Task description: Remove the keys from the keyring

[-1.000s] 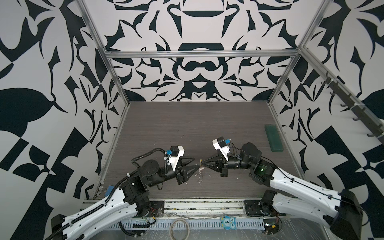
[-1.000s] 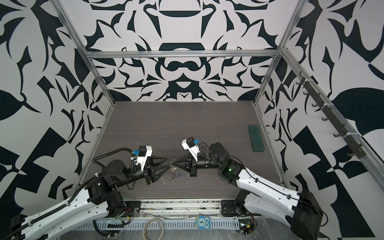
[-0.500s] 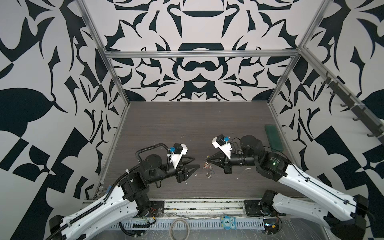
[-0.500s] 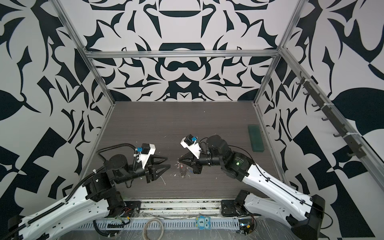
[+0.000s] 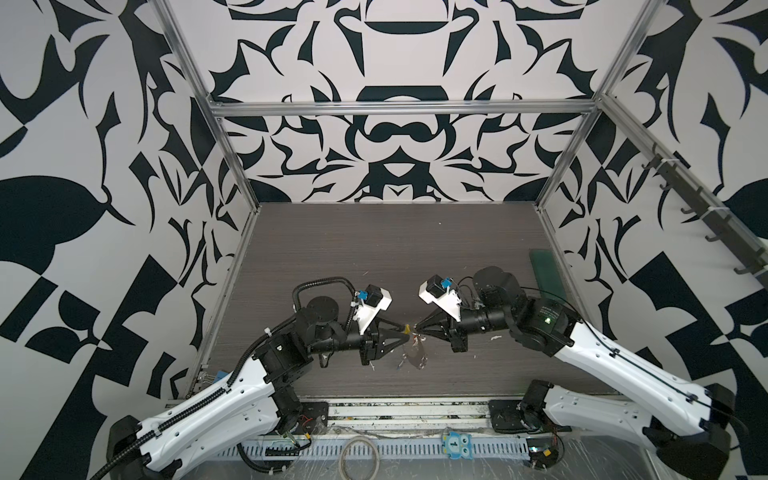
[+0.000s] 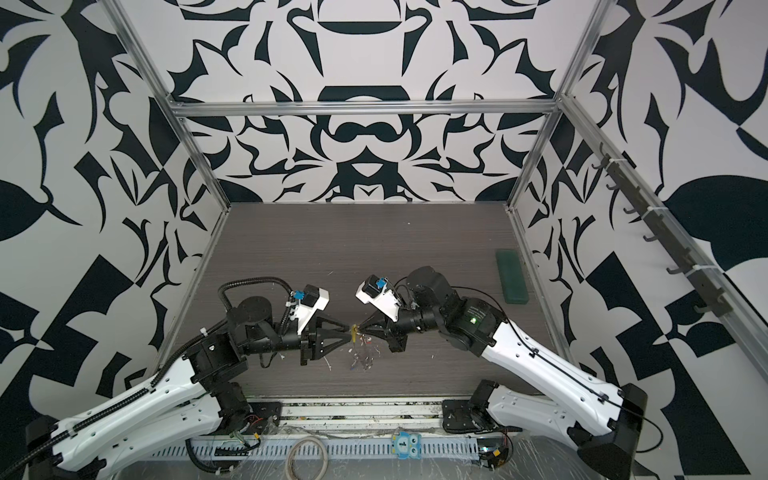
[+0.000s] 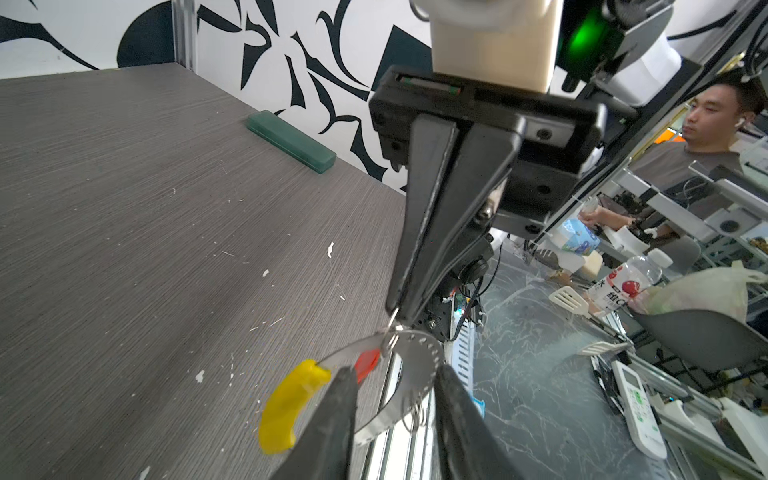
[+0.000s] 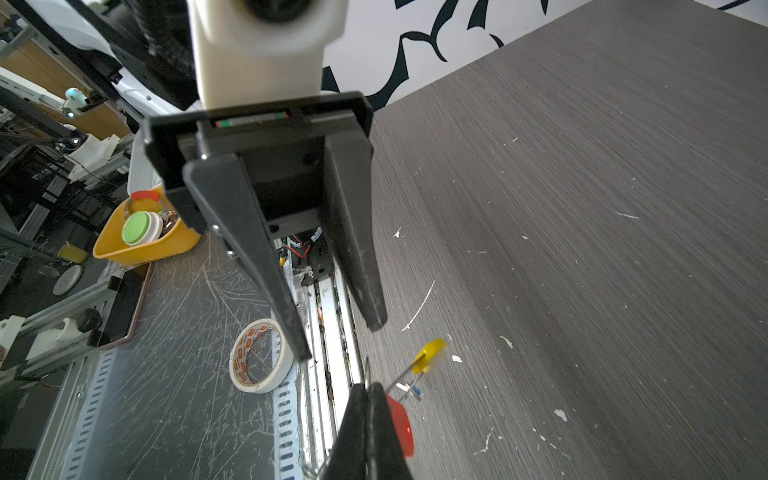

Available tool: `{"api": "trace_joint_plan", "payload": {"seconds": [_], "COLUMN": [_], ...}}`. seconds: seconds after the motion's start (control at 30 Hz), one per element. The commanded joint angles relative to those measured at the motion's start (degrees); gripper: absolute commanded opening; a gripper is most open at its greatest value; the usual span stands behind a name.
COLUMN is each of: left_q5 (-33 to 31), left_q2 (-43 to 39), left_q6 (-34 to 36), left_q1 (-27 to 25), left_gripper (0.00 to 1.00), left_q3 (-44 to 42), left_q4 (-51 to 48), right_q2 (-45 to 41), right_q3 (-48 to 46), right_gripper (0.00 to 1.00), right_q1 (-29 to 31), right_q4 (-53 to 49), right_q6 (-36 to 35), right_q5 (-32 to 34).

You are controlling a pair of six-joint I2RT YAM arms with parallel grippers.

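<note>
Well to the left of the green case (image 5: 544, 270) and nearer the front, the left gripper (image 5: 406, 332) is reaching in low over the wood-grain table (image 5: 374, 249). Its fingers (image 7: 340, 415) are standing apart with nothing pinched between them. In the left wrist view they are straddling the lower part of the keyring (image 7: 432, 365), a thin grey dotted loop. The loop's curved yellow sleeve (image 7: 286, 407) is sitting just outside one finger, and contact there cannot be told. The red key (image 7: 368, 361) is dangling just below a small metal ring (image 7: 391, 332) at the top of the loop. The right gripper (image 5: 417, 330), also well left of the green case, is meeting the left gripper nearly tip to tip. Its fingers are pressing together on that ring, so the keyring is hanging from them. Whether the ring belongs to the red key or the loop cannot be told. The blue key (image 8: 417, 390) is showing only as a small speck near the sleeve. The green case is lying flat, well apart from both grippers.
</note>
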Motion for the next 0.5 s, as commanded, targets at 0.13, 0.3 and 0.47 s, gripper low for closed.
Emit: {"api": "trace_joint_plan", "payload": {"seconds": [0.13, 0.3, 0.47], "left_q5": [2.66, 2.59, 4.18], "left_q2": [1.04, -0.05, -0.34], "left_q6": [-0.3, -0.04, -0.04], "left_q1": [0.23, 0.26, 0.26], "left_gripper": [0.31, 0.31, 0.24], "left_q3": [1.79, 1.48, 1.42], "left_q4": [2.39, 3.35, 4.49], "right_q2": [-0.05, -0.38, -0.63], "right_q3": [2.12, 1.68, 1.04], "right_gripper": [0.0, 0.0, 0.0], "right_q1": [0.27, 0.21, 0.25], "right_q4": [3.1, 3.21, 4.33], "right_q6": [0.08, 0.08, 0.67], "right_q5": [-4.92, -6.5, -6.83]}}
